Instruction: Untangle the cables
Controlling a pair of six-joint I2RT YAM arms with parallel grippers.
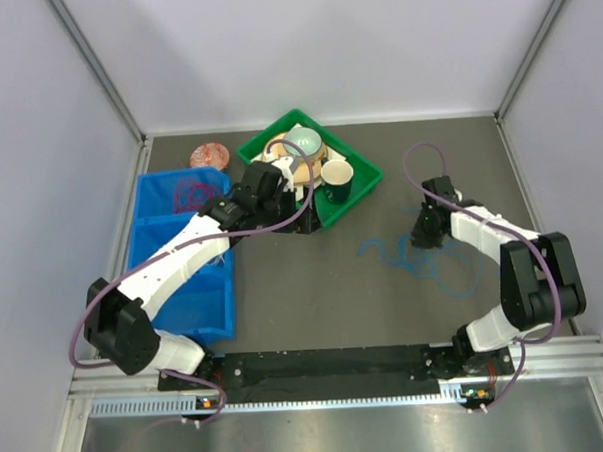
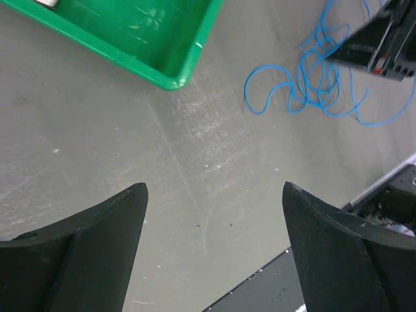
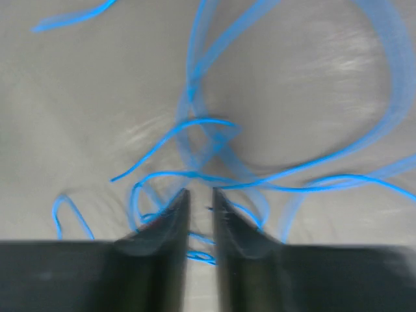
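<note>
Right gripper point(image 3: 200, 192): the jaws are nearly together with a narrow gap left. Whether a strand is pinched cannot be told, since the wrist view is blurred. Its tips are set down into the blue cable point(image 3: 195, 123), with loops lying on both sides and ahead of the fingers.

In the top view the blue cable point(image 1: 439, 270) is spread loosely on the bare table. Its long run goes roughly left to right, directly under and just nearer than the right gripper point(image 1: 425, 233), so the right arm is judged the nearer one.

Left gripper point(image 2: 214, 188): it is spread wide and nothing is held. It is parked beside the corner of the green tray point(image 2: 175, 78), well apart from the blue cable, which lies to its right.

Farther left, a red cable point(image 1: 185, 196) is seen bunched in the blue bin point(image 1: 200, 310). A white cable is partly made out there too.
</note>
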